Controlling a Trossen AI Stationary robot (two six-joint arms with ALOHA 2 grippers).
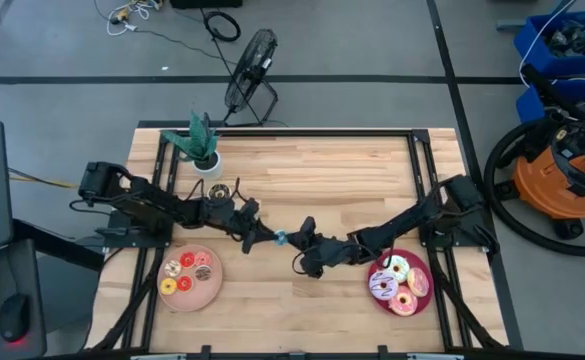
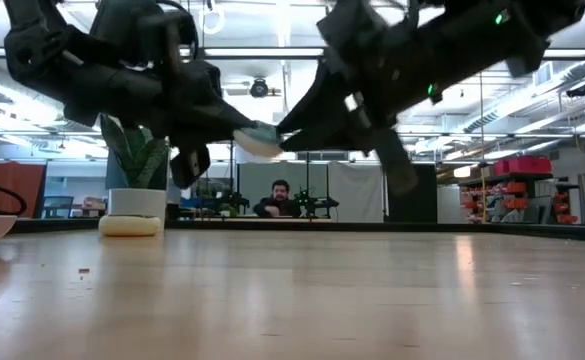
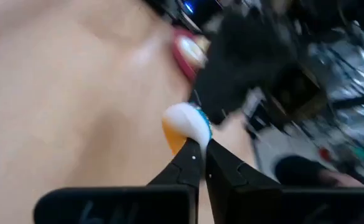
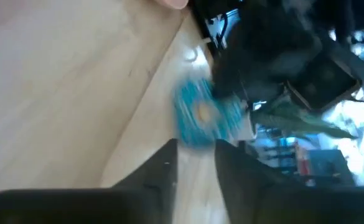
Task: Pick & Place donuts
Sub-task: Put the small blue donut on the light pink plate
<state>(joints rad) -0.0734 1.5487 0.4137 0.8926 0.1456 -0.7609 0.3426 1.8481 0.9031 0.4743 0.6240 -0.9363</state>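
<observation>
The blue-iced donut (image 1: 281,238) is hanging in the air above the table (image 1: 312,170), midway between the pink plate (image 1: 194,292) and the crimson plate (image 1: 419,299), at the meeting point of both arms. The left gripper (image 1: 270,236) is pinching it, fingers clamped together on its rim, as the left wrist view is showing (image 3: 188,127). The right gripper (image 1: 297,240) is sitting just on the crimson-plate side of the donut, its fingers (image 4: 163,165) standing slightly apart with the ring just ahead of their tips (image 4: 200,115). Judgement: a handover is taking place, with the left arm carrying the load. The ring's orientation cannot be read with confidence
</observation>
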